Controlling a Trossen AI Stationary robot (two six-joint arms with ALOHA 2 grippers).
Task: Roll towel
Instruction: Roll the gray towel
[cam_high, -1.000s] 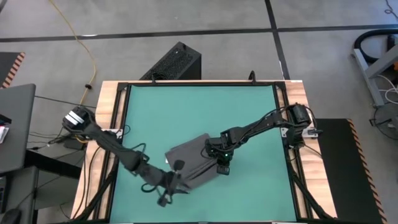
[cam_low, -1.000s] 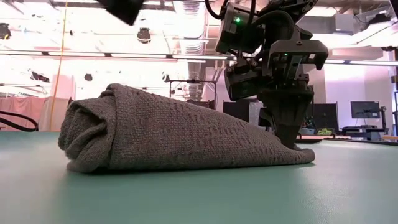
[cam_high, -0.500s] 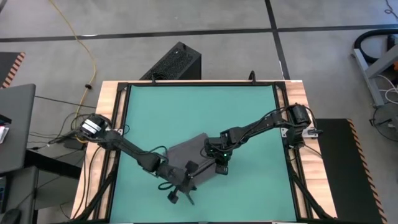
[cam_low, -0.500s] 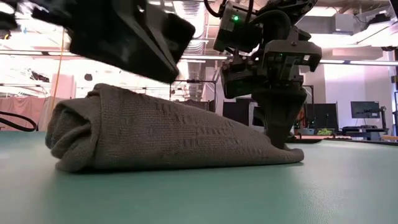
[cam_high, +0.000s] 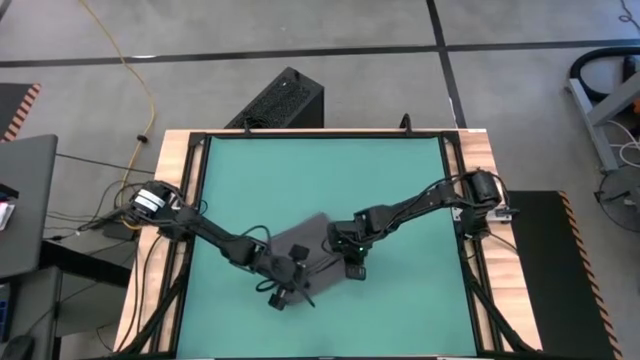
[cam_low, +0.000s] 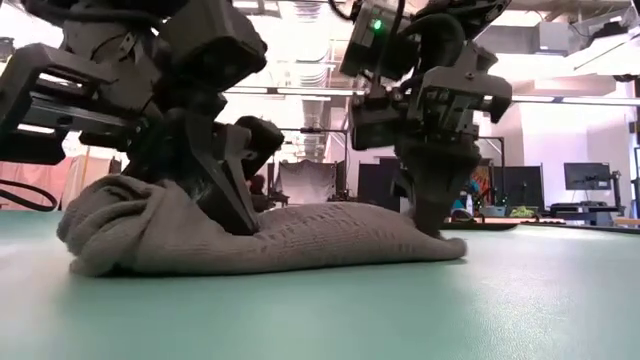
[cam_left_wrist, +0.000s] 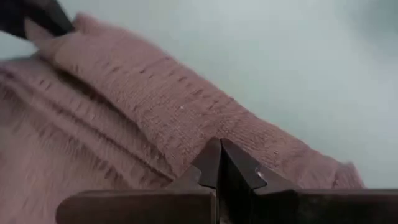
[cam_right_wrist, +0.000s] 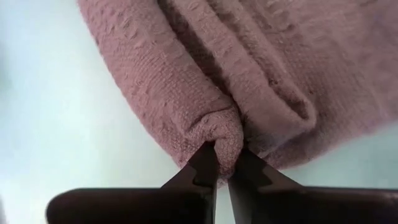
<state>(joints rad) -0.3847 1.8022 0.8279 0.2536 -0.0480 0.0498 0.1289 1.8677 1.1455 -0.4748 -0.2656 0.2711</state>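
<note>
Towel (cam_high: 308, 243) — one only, dark grey — lies on the green mat (cam_high: 320, 180), a bit toward the near edge and about mid-width, partly rolled; in the low view (cam_low: 260, 235) the thick bundled end is on one side and it goes flatter toward the other. Two arms work on it, one from each side. Left gripper (cam_high: 288, 282) sits at the near-left part of the towel, fingers fully clenched tip to tip; in the left wrist view (cam_left_wrist: 220, 163) the closed tips press against the cloth (cam_left_wrist: 124, 106), but whether any fabric is caught between them I cannot tell. Right gripper (cam_high: 352, 262) is at the towel's right end, fingers nearly together and pinching a fold of the edge — right wrist view (cam_right_wrist: 222, 163) shows the fabric (cam_right_wrist: 249, 68) bunched between the 2 tips. Mat lies on one wooden table (cam_high: 172, 200).
</note>
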